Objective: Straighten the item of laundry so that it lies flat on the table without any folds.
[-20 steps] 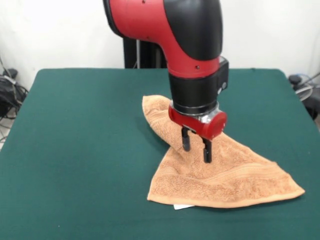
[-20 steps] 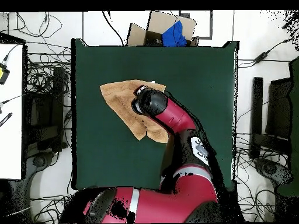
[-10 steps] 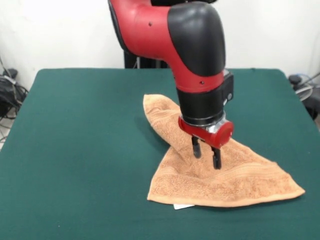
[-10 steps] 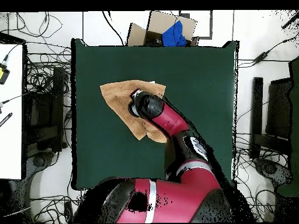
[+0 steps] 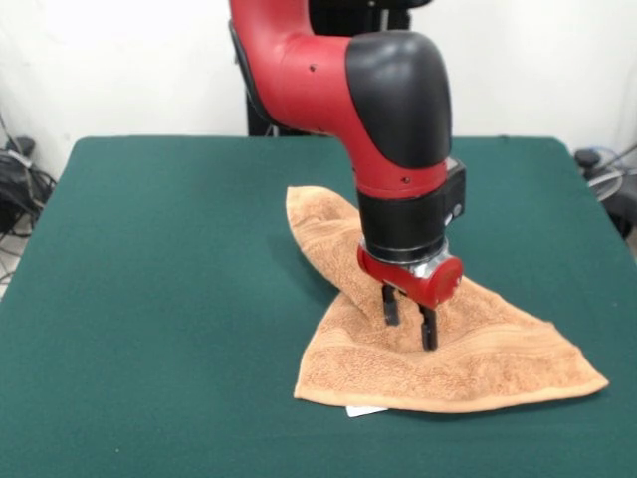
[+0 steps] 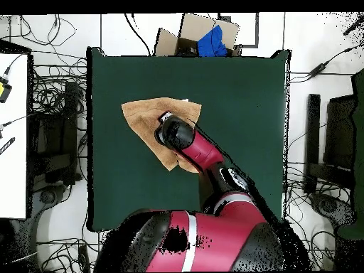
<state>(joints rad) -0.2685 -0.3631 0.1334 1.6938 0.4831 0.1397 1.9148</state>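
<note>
The end effector (image 5: pixel 408 326) is seen with its two black fingers (image 5: pixel 390 307) parted, nothing held between them, and their tips are lowered onto or just above the middle of the towel (image 5: pixel 468 363); contact cannot be confirmed. In the overhead view the end effector is hidden under the wrist. The towel lies folded over itself into a rough triangle, somewhat toward the centre of the worktop (image 5: pixel 169 269), well away from all four edges. One narrow end points to the far edge, and a wide hem with a woven band runs along the near side. A small white tag (image 5: pixel 364 409) is seen under that hem. The cloth is judged light, soft and limp, with a rough pile that should not slip. A pinch at a free corner or hem of the upper layer is advised, not in the thick middle.
</note>
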